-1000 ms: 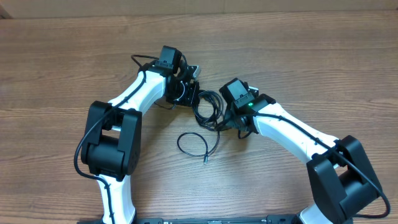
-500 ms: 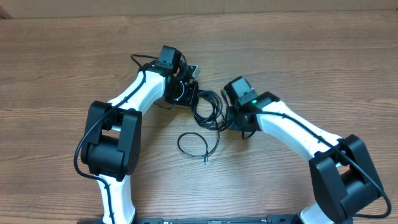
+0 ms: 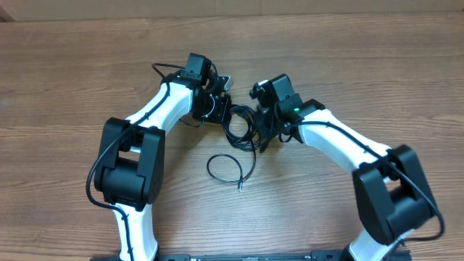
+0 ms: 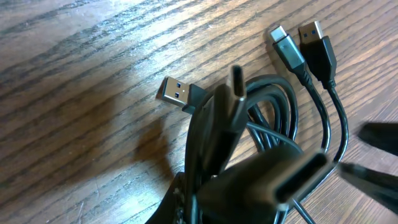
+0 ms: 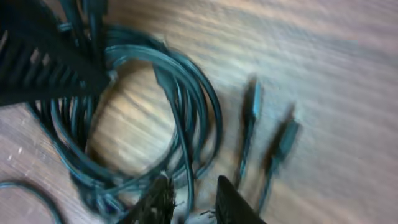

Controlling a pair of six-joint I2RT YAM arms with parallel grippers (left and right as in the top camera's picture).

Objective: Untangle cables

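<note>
While the left gripper (image 3: 217, 109) is pressed together on the tangled cables (image 3: 243, 123), pinching the black bundle at its left side, the right gripper (image 5: 194, 200) hangs over the bundle's right side with its fingers a little apart. One strand runs into that gap (the wrist view is blurred, so I cannot tell whether it touches either finger). The tangle lies near the middle of the worktop (image 3: 72, 80), well clear of every edge. A thin loop (image 3: 226, 167) of cord lies just on the front-edge side of the bundle. Seen from the left wrist, a silver plug (image 4: 173, 93), a grey-tipped plug (image 4: 287, 45) and a black plug (image 4: 317, 40) rest on the wood beside the coils.
</note>
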